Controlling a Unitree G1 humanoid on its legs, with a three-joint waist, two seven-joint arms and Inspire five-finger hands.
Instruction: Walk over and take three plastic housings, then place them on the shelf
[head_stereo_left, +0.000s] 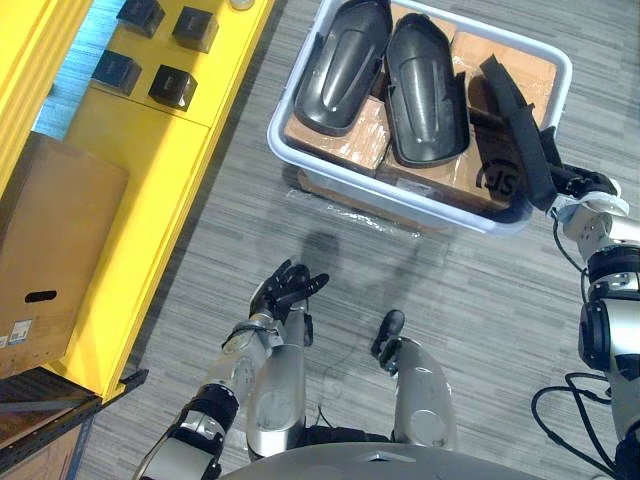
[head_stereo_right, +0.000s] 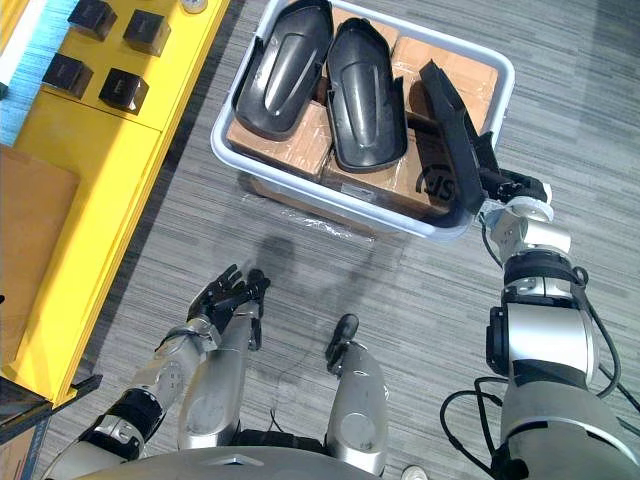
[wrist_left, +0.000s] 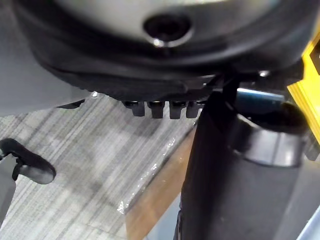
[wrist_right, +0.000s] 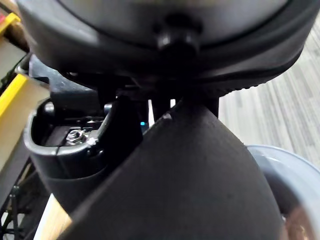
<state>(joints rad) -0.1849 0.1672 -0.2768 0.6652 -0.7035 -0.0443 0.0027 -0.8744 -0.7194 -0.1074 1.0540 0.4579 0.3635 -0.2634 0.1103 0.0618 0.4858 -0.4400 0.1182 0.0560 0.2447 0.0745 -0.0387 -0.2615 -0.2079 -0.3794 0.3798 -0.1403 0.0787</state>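
Two black plastic housings (head_stereo_left: 345, 65) (head_stereo_left: 425, 90) lie side by side on cardboard boxes inside a pale bin (head_stereo_left: 380, 185) on the floor. A third housing (head_stereo_left: 520, 130) stands on edge, tilted, at the bin's right end, and my right hand (head_stereo_left: 580, 188) is curled round its lower end. The right wrist view shows this housing (wrist_right: 190, 175) pressed close against the palm. My left hand (head_stereo_left: 285, 290) hangs over the grey floor in front of the bin, fingers straight and holding nothing.
A yellow shelf (head_stereo_left: 150, 150) runs along the left, with several small black boxes (head_stereo_left: 172, 86) on it. A brown cardboard box (head_stereo_left: 50, 250) sits on its nearer part. Grey carpet lies between me and the bin.
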